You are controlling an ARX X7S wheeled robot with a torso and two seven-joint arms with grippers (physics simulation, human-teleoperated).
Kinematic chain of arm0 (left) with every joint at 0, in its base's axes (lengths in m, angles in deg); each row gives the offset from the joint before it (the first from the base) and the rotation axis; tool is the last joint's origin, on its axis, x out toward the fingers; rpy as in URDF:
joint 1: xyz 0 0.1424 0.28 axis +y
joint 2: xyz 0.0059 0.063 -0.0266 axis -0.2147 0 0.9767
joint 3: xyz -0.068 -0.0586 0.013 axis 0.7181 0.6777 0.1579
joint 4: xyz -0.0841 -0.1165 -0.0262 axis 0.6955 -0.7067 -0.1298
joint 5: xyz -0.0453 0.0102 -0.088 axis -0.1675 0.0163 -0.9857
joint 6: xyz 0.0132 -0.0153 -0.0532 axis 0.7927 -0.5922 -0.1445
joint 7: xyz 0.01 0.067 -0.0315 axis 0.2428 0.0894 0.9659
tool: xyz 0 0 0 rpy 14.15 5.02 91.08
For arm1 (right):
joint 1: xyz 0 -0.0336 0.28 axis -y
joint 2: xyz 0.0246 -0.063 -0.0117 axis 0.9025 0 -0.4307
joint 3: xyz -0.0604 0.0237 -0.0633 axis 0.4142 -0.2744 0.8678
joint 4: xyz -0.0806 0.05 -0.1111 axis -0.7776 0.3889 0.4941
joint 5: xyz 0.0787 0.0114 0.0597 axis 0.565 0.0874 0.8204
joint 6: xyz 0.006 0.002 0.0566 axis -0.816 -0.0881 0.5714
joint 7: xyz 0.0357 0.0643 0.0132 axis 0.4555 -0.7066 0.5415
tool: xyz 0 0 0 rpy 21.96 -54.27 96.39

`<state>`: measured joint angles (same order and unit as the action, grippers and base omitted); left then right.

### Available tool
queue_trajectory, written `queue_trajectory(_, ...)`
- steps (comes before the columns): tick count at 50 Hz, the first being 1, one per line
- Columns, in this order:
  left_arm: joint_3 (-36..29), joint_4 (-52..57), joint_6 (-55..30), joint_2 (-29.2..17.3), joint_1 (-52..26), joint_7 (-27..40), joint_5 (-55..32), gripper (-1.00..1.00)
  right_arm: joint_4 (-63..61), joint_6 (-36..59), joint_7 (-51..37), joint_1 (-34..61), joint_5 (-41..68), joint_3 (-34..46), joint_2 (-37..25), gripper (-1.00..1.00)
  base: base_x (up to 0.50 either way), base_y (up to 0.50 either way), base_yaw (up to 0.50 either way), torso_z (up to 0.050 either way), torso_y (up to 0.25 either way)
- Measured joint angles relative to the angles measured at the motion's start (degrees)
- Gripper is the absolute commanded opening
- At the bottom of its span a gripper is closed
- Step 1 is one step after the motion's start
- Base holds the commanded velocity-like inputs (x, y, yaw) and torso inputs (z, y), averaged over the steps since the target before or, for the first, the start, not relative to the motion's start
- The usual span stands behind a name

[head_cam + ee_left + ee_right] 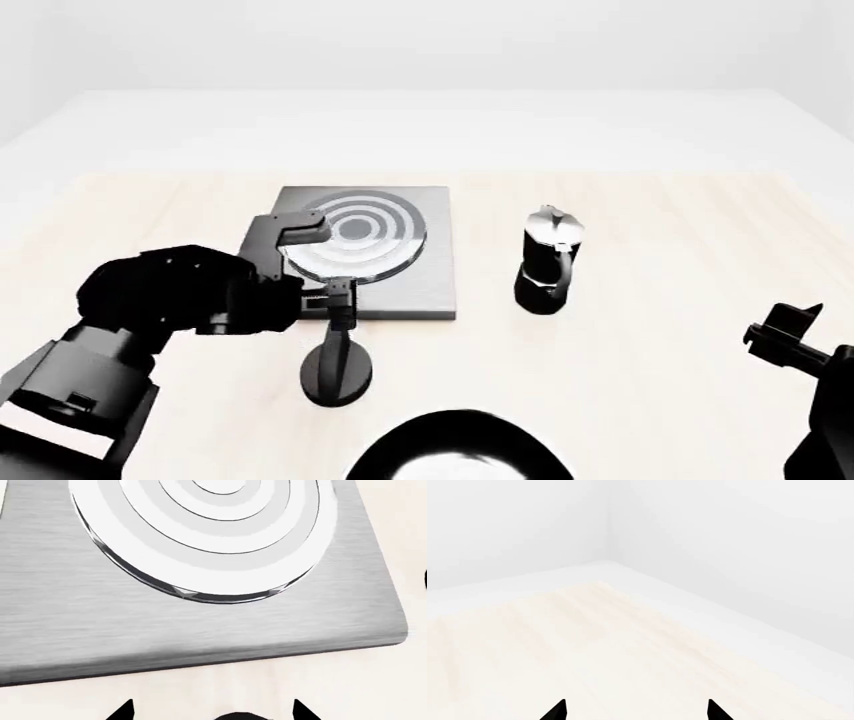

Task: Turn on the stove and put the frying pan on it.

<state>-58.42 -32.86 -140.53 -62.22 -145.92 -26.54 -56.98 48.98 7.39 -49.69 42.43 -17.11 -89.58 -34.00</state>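
- Hovering my left end effector [342,292] at the stove's [427,270] near edge, fingers spread, over the knob [336,375].
- Right end effector [787,335] idle, open, empty.
- Frying pan [454,450] waits nearer me than the stove, not yet placed.

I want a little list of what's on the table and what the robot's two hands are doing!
stove: grey square plate with a ringed round burner, nothing on it
knob: small black round one, on the table in front of the stove
frying pan: black, at the near edge, partly out of view
moka pot: black and silver, upright, beside the stove
left gripper: at the stove's near edge, above the knob
right gripper: open, over bare table, holding nothing
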Motion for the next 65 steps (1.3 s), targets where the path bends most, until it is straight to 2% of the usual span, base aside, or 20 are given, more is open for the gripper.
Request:
queue_trajectory(7,5.77,13.80,-3.51,-4.48,-0.08,9.46,-5.79,1.00,0.06,0.00,-0.08,0.12,-0.01,0.37,-0.06,1.00,0.00,0.00,0.00,0.000,0.000)
queue_trajectory(13,11.34,24.43,-10.38,-8.36,-2.60,21.73,-16.80,1.00,0.13,0.19,-0.10,0.43,0.01,0.94,-0.12,1.00,0.00,0.00,0.00,0.000,0.000)
queue_trajectory(16,12.83,30.38,-13.55,-10.58,-4.18,24.81,-19.85,1.00,0.03,0.41,-0.07,0.61,0.09,1.15,-0.19,1.00,0.00,0.00,0.00,0.000,0.000)
queue_trajectory(22,14.40,40.58,-17.33,-16.16,-7.08,23.41,-21.48,1.00,0.20,0.48,0.07,0.77,0.26,1.43,-0.25,1.00,0.00,0.00,0.00,0.000,0.000)
queue_trajectory(34,8.51,62.17,-22.48,-27.14,-10.08,5.10,-15.91,1.00,0.01,1.20,0.54,0.94,0.96,1.69,-0.45,1.00,0.00,0.00,0.00,0.000,0.000)
queue_trajectory(39,6.28,69.48,-24.01,-30.23,-10.29,0.72,-16.60,1.00,0.02,1.35,0.58,1.05,1.06,1.95,-0.50,1.00,0.00,0.00,0.00,0.000,0.000)
queue_trajectory(51,2.95,79.32,-26.14,-34.68,-11.61,1.51,-27.48,1.00,0.49,1.20,0.63,0.95,1.23,2.15,-0.58,1.00,0.00,0.00,0.00,0.000,0.000)
queue_trajectory(65,-1.01,82.90,-27.48,-37.27,-14.41,4.46,-36.60,1.00,0.70,1.30,0.45,0.93,1.41,2.03,-0.72,1.00,0.00,0.00,0.00,0.000,0.000)
